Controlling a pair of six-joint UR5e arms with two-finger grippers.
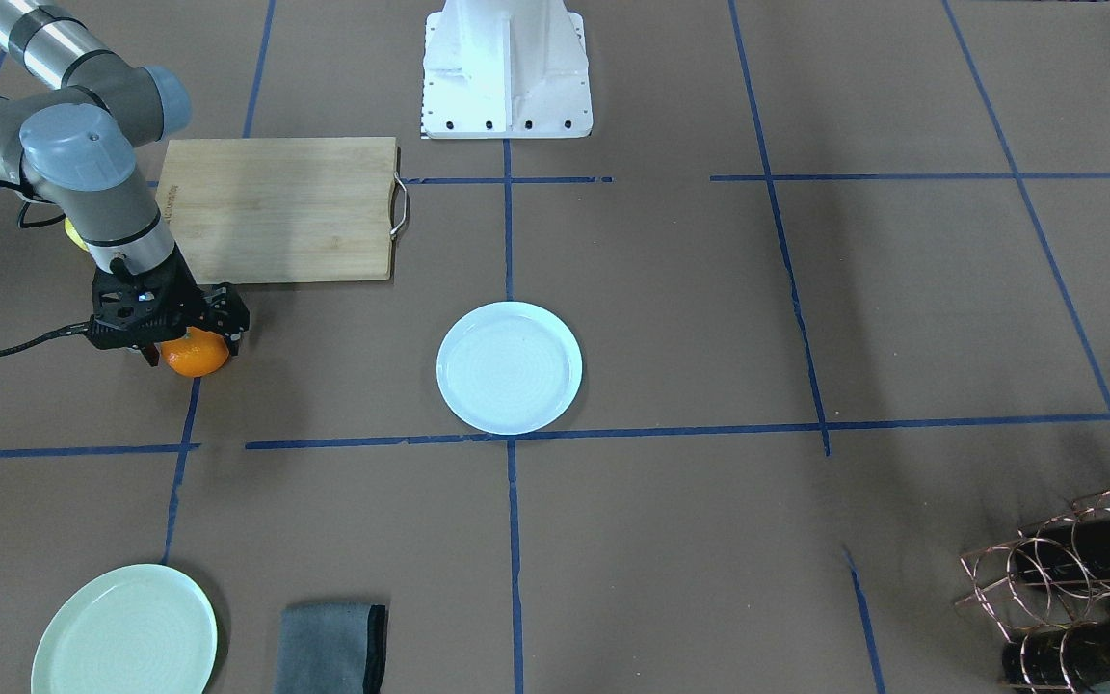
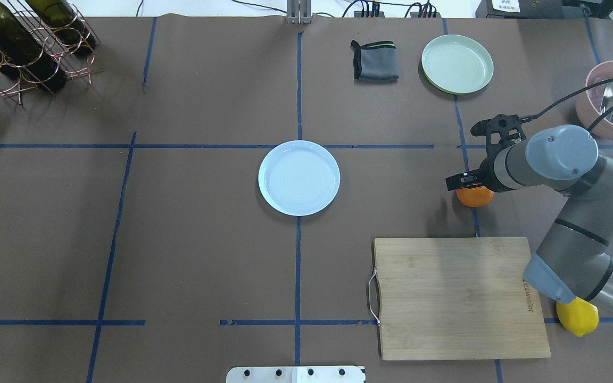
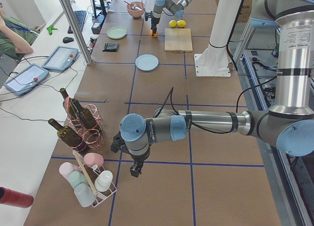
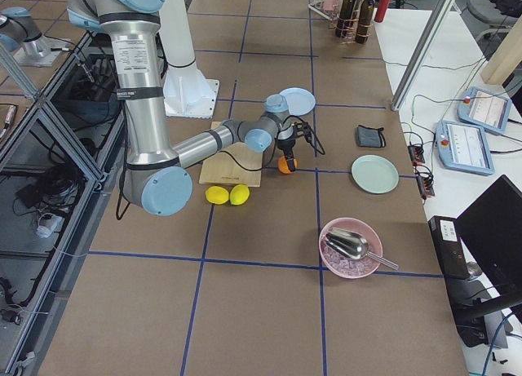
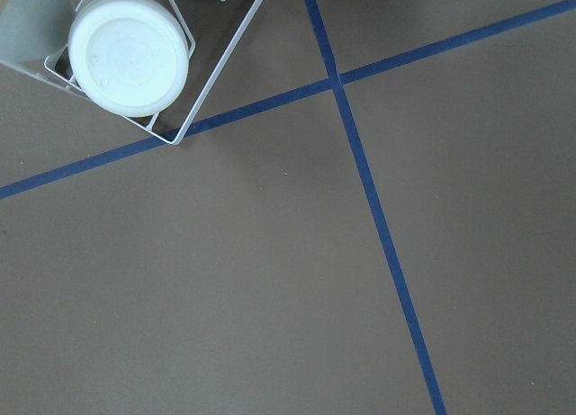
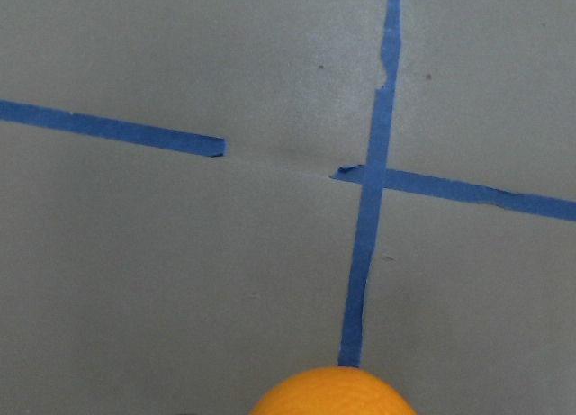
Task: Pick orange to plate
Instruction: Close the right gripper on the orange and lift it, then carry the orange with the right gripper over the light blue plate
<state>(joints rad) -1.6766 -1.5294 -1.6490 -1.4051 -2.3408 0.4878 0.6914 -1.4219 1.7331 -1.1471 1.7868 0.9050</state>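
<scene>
The orange [image 1: 195,355] is low down at a blue tape line at the robot's right, just past the far edge of the cutting board. My right gripper [image 1: 189,349] points down over it, its fingers [image 1: 146,355] open on both sides, not yet shut on the fruit. I cannot tell whether the orange touches the table. The right wrist view shows only its top [image 6: 328,392]. The white plate [image 1: 509,367] lies bare at the table's centre, well apart from the orange. My left gripper [image 3: 135,171] hangs far off by the cup rack; it is wide open.
A wooden cutting board [image 2: 458,298] lies between the orange and the robot, a lemon [image 2: 578,316] at its right end under the arm. Beyond are a mint-green plate [image 2: 457,64], grey cloth [image 2: 374,61], pink bowl [image 2: 612,101] and, far left, a wine rack [image 2: 24,48].
</scene>
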